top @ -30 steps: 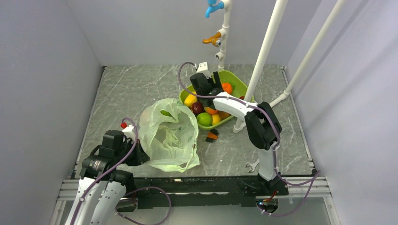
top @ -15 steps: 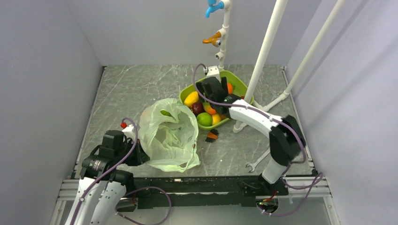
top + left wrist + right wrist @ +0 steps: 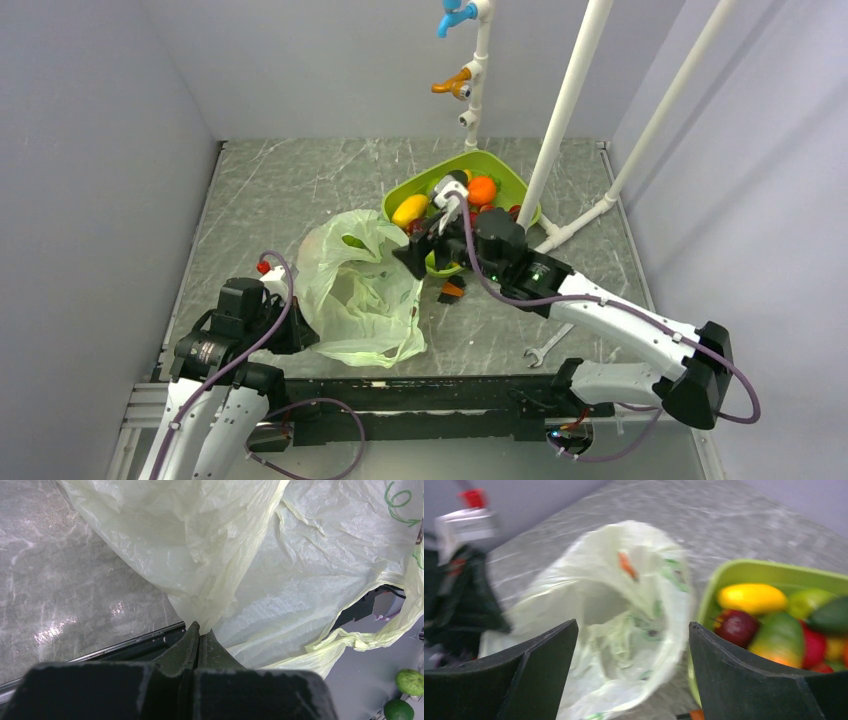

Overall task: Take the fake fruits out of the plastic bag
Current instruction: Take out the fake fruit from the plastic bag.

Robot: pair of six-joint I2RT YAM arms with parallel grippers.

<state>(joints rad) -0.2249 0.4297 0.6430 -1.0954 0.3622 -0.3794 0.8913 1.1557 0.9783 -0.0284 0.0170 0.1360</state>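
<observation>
Hovering right gripper (image 3: 416, 254), plastic bag (image 3: 355, 290) just beside

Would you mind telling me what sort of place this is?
Probably a lab test booth for robots: plain grey walls enclose a marble-look tabletop, two robot arms are bolted at its near edge, and white pipes with toy taps stand at the back.

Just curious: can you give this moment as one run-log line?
left gripper: shut on plastic bag | right gripper: open, empty, facing bag | fake fruits: several in green tray
</observation>
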